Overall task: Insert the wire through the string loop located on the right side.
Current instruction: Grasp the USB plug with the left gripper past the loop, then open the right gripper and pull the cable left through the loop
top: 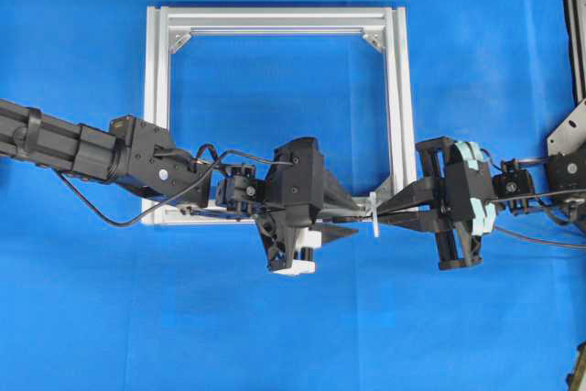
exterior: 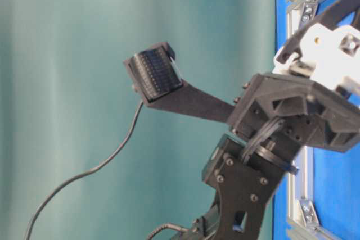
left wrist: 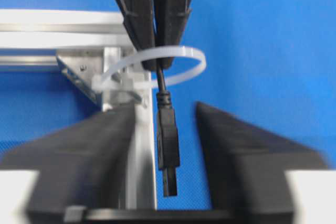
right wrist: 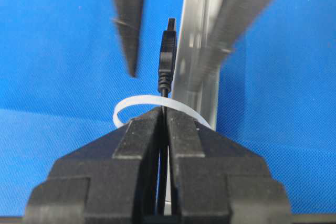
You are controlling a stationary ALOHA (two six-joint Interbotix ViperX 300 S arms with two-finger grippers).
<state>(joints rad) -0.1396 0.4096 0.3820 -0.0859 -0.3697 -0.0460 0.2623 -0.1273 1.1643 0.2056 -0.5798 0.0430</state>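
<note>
Thin black wire (left wrist: 168,145), light and floppy, pinched through the white string loop (left wrist: 186,59) by the clamped right gripper (left wrist: 156,64); left gripper (left wrist: 165,129) part-open astride the rigid plug, the best grab point.

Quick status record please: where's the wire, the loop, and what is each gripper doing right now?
wire: plug poked through the string loop, toward the left gripper
string loop: white, at the frame lower right corner
right gripper: shut on the wire just behind the loop
left gripper: fingers either side of the plug, not touching it
step: handover not yet done
</note>
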